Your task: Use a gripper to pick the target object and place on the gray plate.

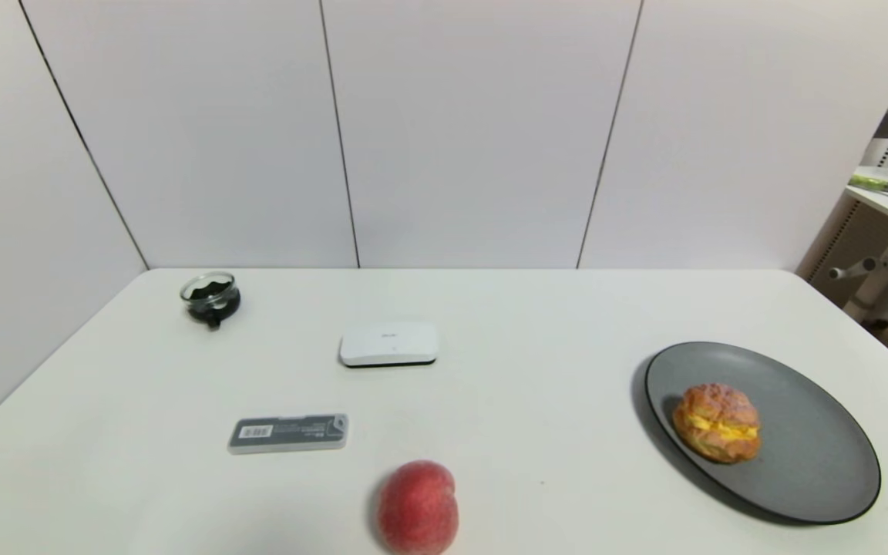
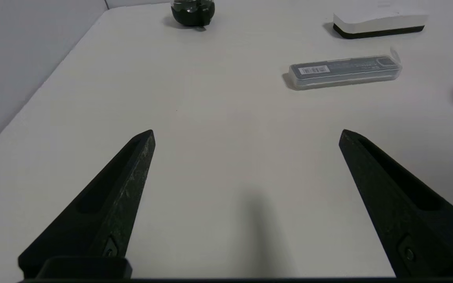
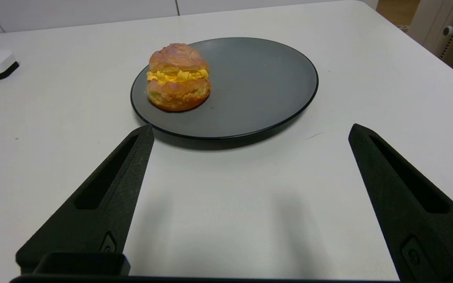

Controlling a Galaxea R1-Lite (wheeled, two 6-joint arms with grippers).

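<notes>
Nearest us, both arms hang low over the white surface [image 1: 536,432]. The right tool [image 3: 250,131] has its black prongs spread wide apart, nothing between them, just short of the large matte gray plate with the thin dark rim [image 3: 273,82]. The left tool [image 2: 246,133] gapes empty too, over bare surface. Close by lies the red-pink peach [image 1: 418,507]. Then the small golden-brown cream puff with yellow filling [image 1: 716,423]: it sits on the plate, toward its inner edge, so the job looks done. That puff seems light, with a brittle crust and soft filling; any grip belongs low on the firmer sides, gently. Farther off: a flat gray plastic case [image 1: 288,433], a white rounded box [image 1: 388,344], a small glass jar [image 1: 210,297].
</notes>
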